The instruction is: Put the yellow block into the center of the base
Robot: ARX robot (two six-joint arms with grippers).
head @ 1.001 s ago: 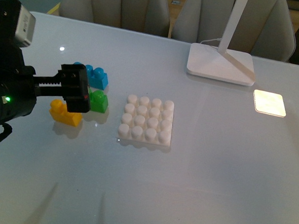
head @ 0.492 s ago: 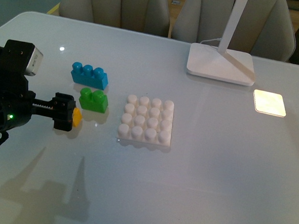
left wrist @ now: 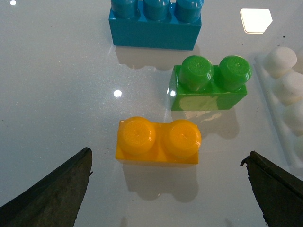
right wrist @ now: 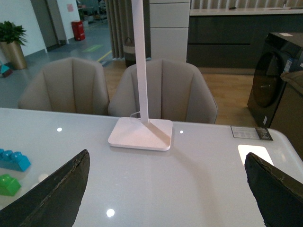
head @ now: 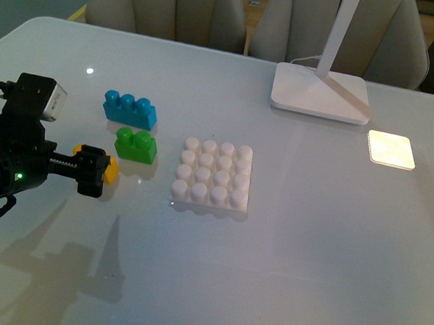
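The yellow block (left wrist: 158, 141) is found lying flat on the table (head: 306, 271), studs up, towards the table's left edge, with the green two-stud brick (head: 136, 145) just beside it and the blue three-stud brick (head: 130, 110) farther back. The white stud base (head: 212, 175) lies apart from it, nearer the table's middle, and none of its studs is covered.

The left gripper (left wrist: 165, 160) is held over the block with its fingers spread wide; nothing is clamped, and no contact with the block can be seen. The right gripper (right wrist: 165, 156) is likewise spread and empty, well away from the bricks.

The block is judged to be light, stiff, hollow plastic with smooth and probably slippery walls. It would best be taken by two opposite flat walls, below the studs and above the bottom rim, so that the underside is left free to seat on the base. As seen from the left wrist, the fingers stand off its two short ends.

The tabletop is glossy white and mirror-like, so a nudged block could easily be slid. A white lamp foot (head: 321, 92) stands near the far edge, a glowing square patch (head: 390, 149) lies towards the right edge, and padded chairs (head: 167, 12) are set behind.
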